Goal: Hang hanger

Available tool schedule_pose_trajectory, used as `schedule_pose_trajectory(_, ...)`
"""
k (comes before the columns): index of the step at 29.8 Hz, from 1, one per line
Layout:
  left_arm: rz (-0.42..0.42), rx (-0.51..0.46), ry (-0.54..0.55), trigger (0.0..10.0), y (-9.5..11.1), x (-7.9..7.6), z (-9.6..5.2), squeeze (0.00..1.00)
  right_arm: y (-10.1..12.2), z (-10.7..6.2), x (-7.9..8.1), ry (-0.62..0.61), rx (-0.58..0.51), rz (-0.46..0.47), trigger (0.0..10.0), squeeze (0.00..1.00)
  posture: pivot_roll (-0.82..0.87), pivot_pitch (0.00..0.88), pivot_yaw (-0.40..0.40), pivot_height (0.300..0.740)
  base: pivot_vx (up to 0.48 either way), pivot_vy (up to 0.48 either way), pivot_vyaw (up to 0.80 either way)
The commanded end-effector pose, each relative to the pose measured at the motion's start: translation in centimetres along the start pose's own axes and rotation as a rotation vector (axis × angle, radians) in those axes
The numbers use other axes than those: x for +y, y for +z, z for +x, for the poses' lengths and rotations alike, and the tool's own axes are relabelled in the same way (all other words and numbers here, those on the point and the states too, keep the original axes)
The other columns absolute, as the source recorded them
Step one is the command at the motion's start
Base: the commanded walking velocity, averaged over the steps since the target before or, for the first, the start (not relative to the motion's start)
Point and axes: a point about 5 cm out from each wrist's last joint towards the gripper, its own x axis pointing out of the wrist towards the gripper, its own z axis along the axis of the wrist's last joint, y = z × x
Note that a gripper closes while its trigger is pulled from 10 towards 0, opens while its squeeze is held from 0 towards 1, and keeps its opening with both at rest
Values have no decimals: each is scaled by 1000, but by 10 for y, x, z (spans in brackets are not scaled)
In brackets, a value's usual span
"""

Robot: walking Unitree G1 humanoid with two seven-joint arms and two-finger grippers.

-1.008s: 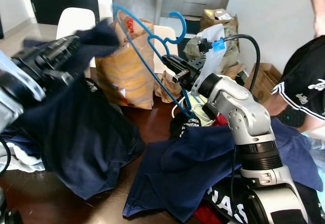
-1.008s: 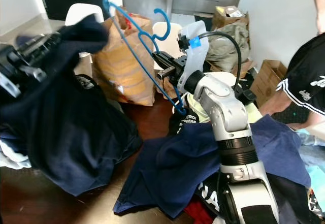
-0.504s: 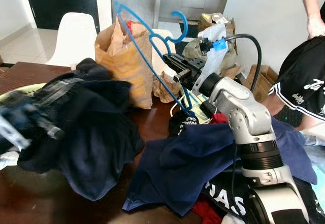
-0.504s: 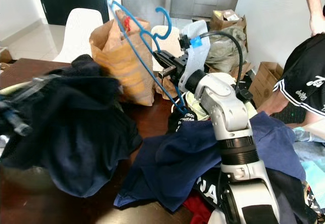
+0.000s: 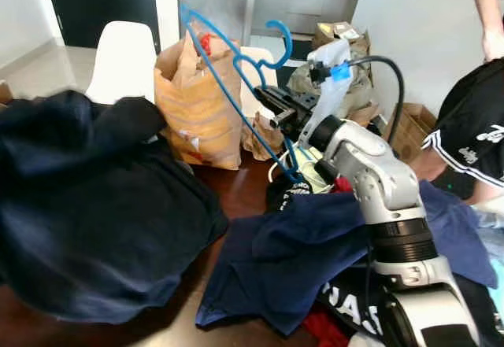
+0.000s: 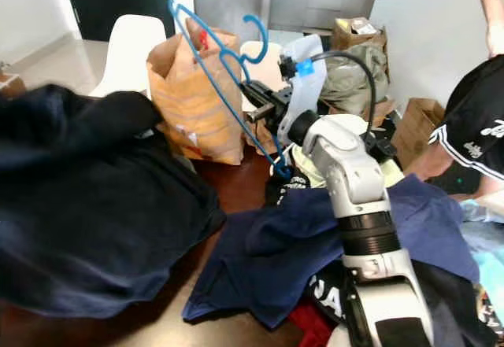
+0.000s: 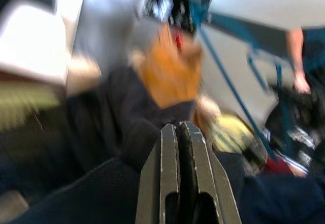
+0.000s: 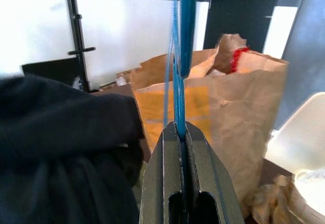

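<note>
— What is seen nearest the robot?

— A dark navy garment (image 5: 94,221) is spread over the left part of the brown table (image 5: 236,190), with its hem lying near the table's front edge. A second navy cloth (image 5: 276,264) is heaped at the base of the right arm. A strip of bare wood is left between the two piles.

— How is the left gripper (image 7: 177,130) held?

— Its fingers are pressed together above the dark garment; whether cloth is caught between them cannot be told.

— And the hanger?

— The blue hanger (image 5: 236,87) is clamped in the right gripper (image 8: 180,130) and held up above the table, hook uppermost. A brown paper bag (image 5: 197,103) stands just behind it, and a white chair (image 5: 122,60) is set beyond the table's far edge. A person's arm (image 5: 492,16) is seen at the far right.
</note>
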Motion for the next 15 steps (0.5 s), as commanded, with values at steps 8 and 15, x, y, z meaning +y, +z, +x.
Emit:
schedule_pose_trajectory(8,-53,184,206,0,-42,29,-10,0,-2,-4,-3,-11,10,-12,10000,0,46,40,-84,740,0,0,0)
schedule_pose_trajectory(15,-35,60,391,10000,-27,57,-11,1000,-3,-4,-4,-9,12,-16,10000,0,38,38,-83,740,0,0,0)
